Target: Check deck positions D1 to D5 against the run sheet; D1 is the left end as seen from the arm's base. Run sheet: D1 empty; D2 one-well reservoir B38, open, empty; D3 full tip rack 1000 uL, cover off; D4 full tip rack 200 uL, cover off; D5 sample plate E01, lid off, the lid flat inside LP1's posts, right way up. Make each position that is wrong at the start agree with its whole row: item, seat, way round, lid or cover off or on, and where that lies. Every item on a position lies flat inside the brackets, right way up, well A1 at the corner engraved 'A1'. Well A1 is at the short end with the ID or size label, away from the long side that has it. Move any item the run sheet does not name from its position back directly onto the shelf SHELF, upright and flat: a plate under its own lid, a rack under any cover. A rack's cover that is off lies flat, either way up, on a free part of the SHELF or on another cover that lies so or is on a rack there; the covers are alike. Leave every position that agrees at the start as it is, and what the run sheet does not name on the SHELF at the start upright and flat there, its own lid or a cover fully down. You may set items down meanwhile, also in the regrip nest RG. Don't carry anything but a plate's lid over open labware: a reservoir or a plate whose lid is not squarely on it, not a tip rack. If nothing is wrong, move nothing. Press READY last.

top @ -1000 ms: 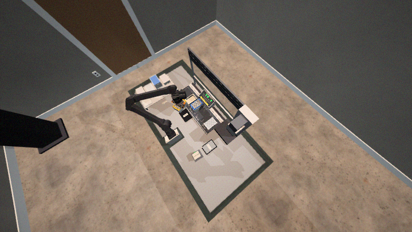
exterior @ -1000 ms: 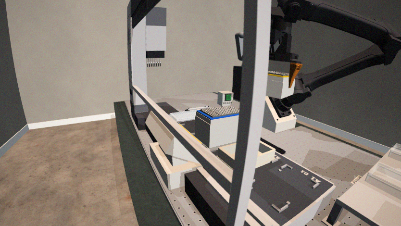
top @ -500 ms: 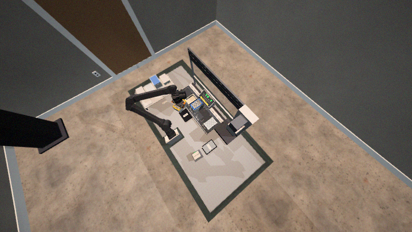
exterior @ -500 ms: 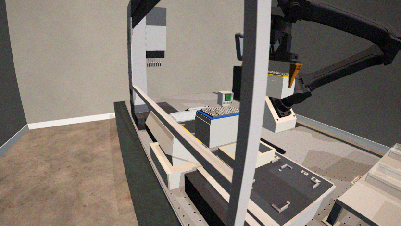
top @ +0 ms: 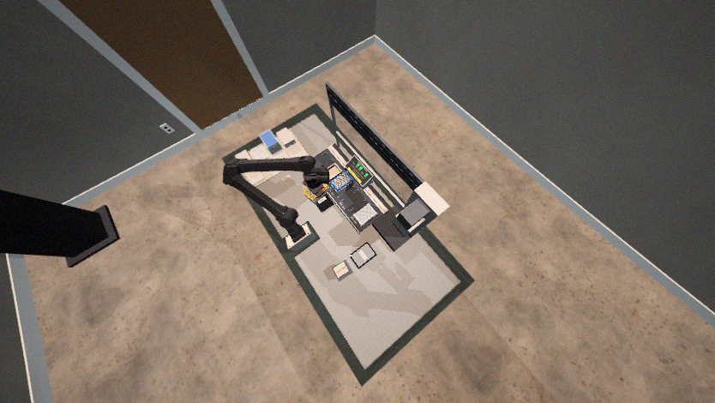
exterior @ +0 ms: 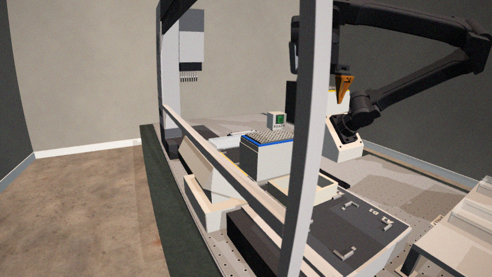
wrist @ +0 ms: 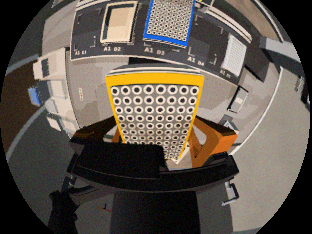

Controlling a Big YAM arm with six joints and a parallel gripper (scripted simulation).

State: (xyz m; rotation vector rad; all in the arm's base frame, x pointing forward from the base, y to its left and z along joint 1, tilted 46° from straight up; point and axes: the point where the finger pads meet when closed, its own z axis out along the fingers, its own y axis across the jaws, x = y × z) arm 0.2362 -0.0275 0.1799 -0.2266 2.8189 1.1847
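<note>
My gripper (wrist: 154, 115) is shut on a tip rack with a yellow band (wrist: 156, 113), cover off, its holes full of tips. I hold it in the air in front of the deck, seen in the overhead view (top: 314, 191). In the side view a gantry post partly hides the rack (exterior: 335, 100); one orange finger (exterior: 343, 87) shows. On the deck D1 (exterior: 364, 220) is bare, a tan open reservoir (wrist: 120, 23) sits at D2, a blue-banded tip rack (wrist: 170, 17) at D3, and a white plate (wrist: 234, 55) at D5. D4 (wrist: 203, 33) is bare.
The SHELF (top: 270, 145) with a blue item and pale boxes lies left of the deck. The gantry frame (exterior: 302, 137) stands over the deck's far side. A panel with green lights (top: 361, 171) is behind the deck. The READY button (top: 341, 270) and a lid (top: 363, 255) lie to the right.
</note>
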